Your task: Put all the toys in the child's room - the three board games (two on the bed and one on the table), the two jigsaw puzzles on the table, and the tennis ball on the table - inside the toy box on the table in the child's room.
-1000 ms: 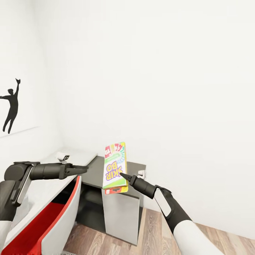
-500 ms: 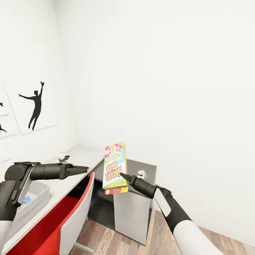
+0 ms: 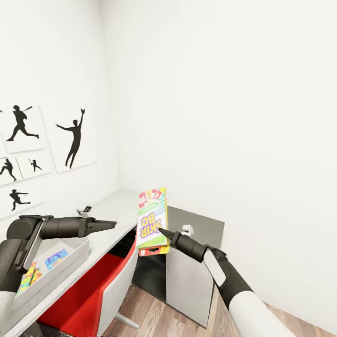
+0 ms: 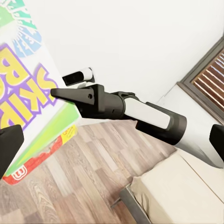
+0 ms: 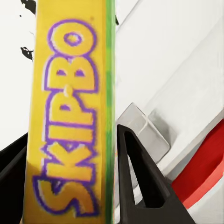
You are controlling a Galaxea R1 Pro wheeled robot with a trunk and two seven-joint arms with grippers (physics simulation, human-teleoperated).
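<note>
A: Item one, containers?
B: One toy box (image 3: 56, 260), a shallow pale grey tray with straight walls, stood on the white counter (image 3: 112, 206) at about 8 o'clock in the head view. Inside lay flat, brightly printed boxes (image 3: 56, 258) in blue, yellow and orange; I could not read their titles.

A: Item two, the board game?
B: A flat rectangular Skip-Bo board game (image 3: 152, 219) of glossy printed card, with yellow and green faces and a red edge at its base. It stood upright near the centre of the head view, in the air and clear of the counter. The right end effector (image 3: 161, 231) clamped it; the right wrist view showed the box edge (image 5: 74, 126) between the two dark tapered fingers (image 5: 140, 182).

A: Item three, the left end effector?
B: The left end effector (image 3: 110, 224) pointed toward 3 o'clock over the counter and held nothing. Whether its fingers were apart or together, I cannot tell.

A: Changes against the prior entry?
B: The whole view had swung, so the camera moved. The toy box had come further into sight, with more of its contents showing. More black silhouette prints (image 3: 72, 135) were visible on the wall at 9 o'clock. The red and white chair (image 3: 100, 292) and grey cabinet (image 3: 194, 271) sat further right. The grip on the game was unchanged.
</note>
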